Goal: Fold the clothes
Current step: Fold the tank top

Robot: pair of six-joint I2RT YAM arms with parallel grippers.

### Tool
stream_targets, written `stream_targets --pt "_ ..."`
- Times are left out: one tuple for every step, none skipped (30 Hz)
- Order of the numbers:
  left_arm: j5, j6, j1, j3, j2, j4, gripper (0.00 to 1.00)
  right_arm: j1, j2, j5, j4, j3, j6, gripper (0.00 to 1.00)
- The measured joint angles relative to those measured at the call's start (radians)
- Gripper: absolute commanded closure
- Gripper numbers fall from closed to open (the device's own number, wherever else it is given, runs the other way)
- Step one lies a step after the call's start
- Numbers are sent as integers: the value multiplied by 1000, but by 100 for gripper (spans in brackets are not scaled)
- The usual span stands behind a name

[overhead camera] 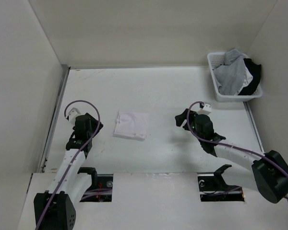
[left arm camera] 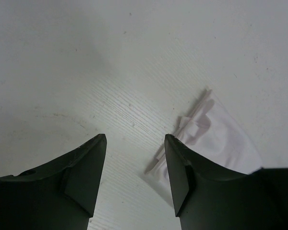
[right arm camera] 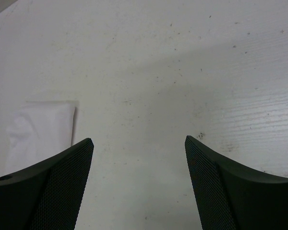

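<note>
The clothes [overhead camera: 131, 125] lay as a small folded square on the bench [overhead camera: 173, 91], between my arms. My left pincer [left arm camera: 134, 139] stood half open and my right pincer [right arm camera: 139, 140] wide, both empty. Folding looked finished, so I judged it best to withdraw high, snagging no edge.

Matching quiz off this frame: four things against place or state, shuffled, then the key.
Things:
1. T-shirt
2. basket
3. grey garment
4. black garment

Place or state:
A. at the basket's right rim, partly under another garment
B. folded, lying flat mid-table
C. standing at the table's far right corner
D. piled on top inside the basket

Pairs: 1-B, 2-C, 3-D, 4-A
</note>
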Motion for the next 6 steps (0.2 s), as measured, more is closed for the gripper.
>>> stream_targets --pt "2 0 0 0 5 4 50 0 1 0 0 0 0 19" --pt "3 0 0 0 9 9 51 0 1 0 0 0 0 19" --pt "3 0 0 0 13 14 51 0 1 0 2 0 0 19" --pt "4 0 -1 0 17 19 51 -1 1 0 2 0 0 19" --pt "4 0 -2 0 21 25 50 -1 1 0 3 0 0 19" --pt "4 0 -4 0 26 29 49 -2 1 0 3 0 0 19"
